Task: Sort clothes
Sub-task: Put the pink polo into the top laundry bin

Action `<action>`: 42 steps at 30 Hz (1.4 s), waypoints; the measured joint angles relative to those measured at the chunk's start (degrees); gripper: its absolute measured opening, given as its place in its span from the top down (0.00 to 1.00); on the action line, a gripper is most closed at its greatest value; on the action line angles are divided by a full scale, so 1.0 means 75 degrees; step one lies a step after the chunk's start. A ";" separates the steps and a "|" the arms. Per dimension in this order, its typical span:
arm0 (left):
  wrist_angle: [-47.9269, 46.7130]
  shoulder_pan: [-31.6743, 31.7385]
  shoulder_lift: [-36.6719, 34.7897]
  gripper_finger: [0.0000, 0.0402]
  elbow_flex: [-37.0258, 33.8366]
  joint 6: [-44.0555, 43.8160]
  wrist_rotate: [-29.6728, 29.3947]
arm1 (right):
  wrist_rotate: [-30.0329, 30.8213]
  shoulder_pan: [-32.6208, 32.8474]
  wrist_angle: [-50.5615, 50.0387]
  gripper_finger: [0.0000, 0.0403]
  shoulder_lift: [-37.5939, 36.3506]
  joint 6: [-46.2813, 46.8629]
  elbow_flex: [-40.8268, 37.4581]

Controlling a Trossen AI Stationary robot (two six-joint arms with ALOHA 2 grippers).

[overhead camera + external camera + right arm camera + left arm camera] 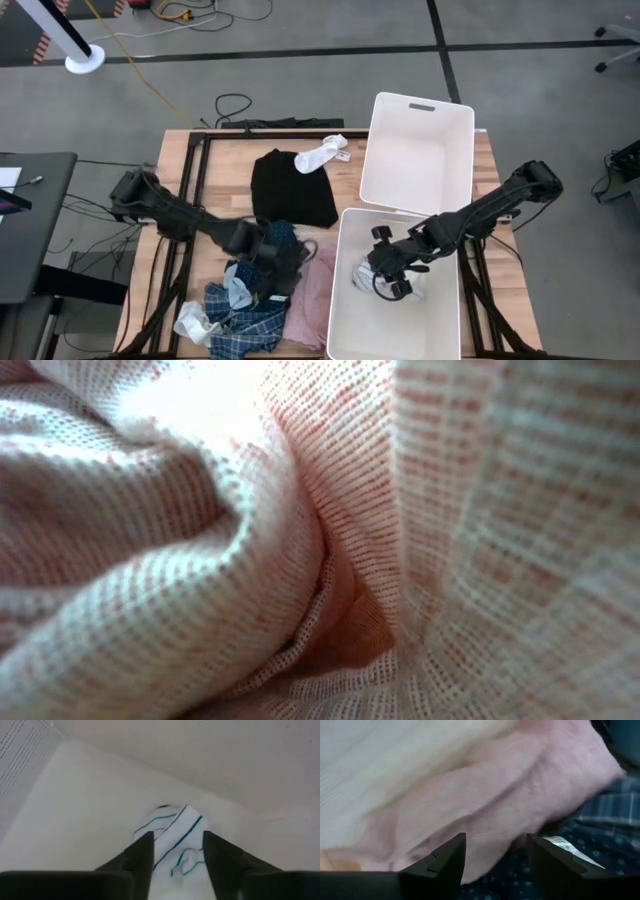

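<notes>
My left gripper is open, low over the clothes pile at the table's near side. In its wrist view the pink piece and the navy dotted piece lie just past the fingertips. The blue plaid shirt lies at the pile's near edge. My right gripper is open inside the near white bin. Its fingers stand on either side of a white, green-striped sock that lies on the bin's floor. A black shirt and a white sock lie flat farther back.
A second white bin stands at the table's far side, touching the near bin. Another pale sock lies at the pile's near left. Pink-and-white woven cloth fills the low view. The black table frame runs along the left side.
</notes>
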 joint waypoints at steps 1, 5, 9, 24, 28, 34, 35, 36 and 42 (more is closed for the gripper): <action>0.0224 -0.0129 -0.0009 0.50 -0.0136 0.0247 -0.0171 | 0.0000 -0.0011 0.0003 0.49 0.0000 0.0075 0.0000; 0.0661 -0.0555 -0.0013 0.47 -0.0448 0.0884 -0.1034 | 0.0000 -0.0064 0.0006 0.38 -0.0003 0.0310 0.0000; 0.1255 -0.0740 -0.0015 0.39 -0.0555 0.1353 -0.1370 | 0.0002 -0.0108 0.0082 0.35 -0.0003 0.0487 0.0000; 0.2072 -0.1108 0.1306 0.23 -0.0565 0.3661 -0.1273 | 0.0002 -0.0095 0.0411 0.34 -0.0003 0.0897 0.0000; 0.2650 -0.1131 0.1671 0.23 -0.0557 0.3754 -0.1423 | 0.0000 -0.0083 0.0414 0.34 -0.0003 0.0966 0.0000; 0.2820 -0.1085 0.1742 0.24 -0.0256 0.3052 -0.1413 | 0.0000 -0.0089 0.0397 0.34 -0.0003 0.0969 0.0000; 0.2738 -0.1079 0.1742 0.24 -0.0165 0.2949 -0.1413 | 0.0000 -0.0089 0.0383 0.34 -0.0003 0.0969 0.0000; 0.2576 -0.1076 0.1739 0.24 -0.0052 0.2882 -0.1413 | 0.0000 -0.0089 0.0379 0.34 -0.0003 0.0969 0.0000; 0.2170 -0.0998 0.1739 0.24 0.0189 0.2848 -0.1353 | 0.0000 -0.0089 0.0381 0.34 -0.0003 0.0966 0.0000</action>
